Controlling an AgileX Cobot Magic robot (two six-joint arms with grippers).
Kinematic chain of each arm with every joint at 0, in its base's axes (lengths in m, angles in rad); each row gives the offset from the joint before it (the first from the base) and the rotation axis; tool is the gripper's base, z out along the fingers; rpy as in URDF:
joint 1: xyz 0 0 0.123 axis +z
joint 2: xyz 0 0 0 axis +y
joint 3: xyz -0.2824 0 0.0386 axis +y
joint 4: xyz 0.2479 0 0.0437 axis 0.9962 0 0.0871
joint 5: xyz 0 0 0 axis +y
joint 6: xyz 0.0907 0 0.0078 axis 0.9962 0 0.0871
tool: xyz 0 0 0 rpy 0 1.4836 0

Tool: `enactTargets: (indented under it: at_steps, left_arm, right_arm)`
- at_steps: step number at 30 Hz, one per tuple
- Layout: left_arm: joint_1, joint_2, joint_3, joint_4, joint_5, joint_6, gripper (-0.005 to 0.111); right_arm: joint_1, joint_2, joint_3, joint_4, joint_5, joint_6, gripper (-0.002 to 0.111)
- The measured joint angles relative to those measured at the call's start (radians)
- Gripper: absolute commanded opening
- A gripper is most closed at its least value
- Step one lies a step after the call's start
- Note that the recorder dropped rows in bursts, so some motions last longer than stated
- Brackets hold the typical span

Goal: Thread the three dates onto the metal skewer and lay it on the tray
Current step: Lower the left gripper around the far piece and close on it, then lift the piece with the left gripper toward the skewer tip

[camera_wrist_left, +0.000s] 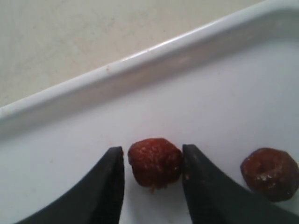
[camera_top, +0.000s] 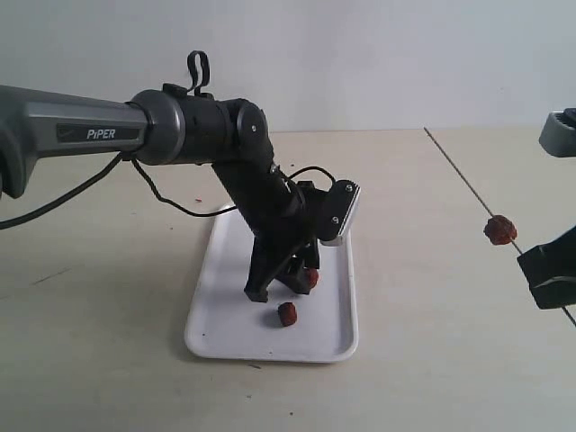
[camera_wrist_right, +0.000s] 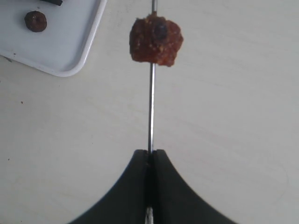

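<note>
The right end effector [camera_wrist_right: 150, 154] clamped the metal skewer [camera_wrist_right: 151, 107] steady; the left end effector [camera_wrist_left: 153, 149], jaws parted, straddled a date [camera_wrist_left: 155, 162] on the tray [camera_wrist_left: 140, 60] for pickup.

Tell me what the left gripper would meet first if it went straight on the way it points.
Probably the date lying between its fingers, then the tray floor under it; depth is hard to judge.

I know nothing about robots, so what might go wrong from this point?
The small round date sits unclamped inside the left end effector. If squeezed off-centre, it may pop out toward the second date. The right end effector pinches the thin metal skewer near one end, so pushing fruit on may tilt it.
</note>
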Motion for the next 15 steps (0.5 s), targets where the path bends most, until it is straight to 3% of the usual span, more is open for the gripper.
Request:
enactTargets:
  at_steps: [3, 15]
  left_arm:
    - [0.0, 0.0, 0.0, 0.0, 0.0, 0.0, 0.027]
    - [0.0, -0.004, 0.0, 0.002, -0.002, 0.0, 0.027]
  right_arm:
    - [0.0, 0.0, 0.0, 0.0, 0.0, 0.0, 0.0]
    - [0.0, 0.0, 0.0, 0.0, 0.0, 0.0, 0.0]
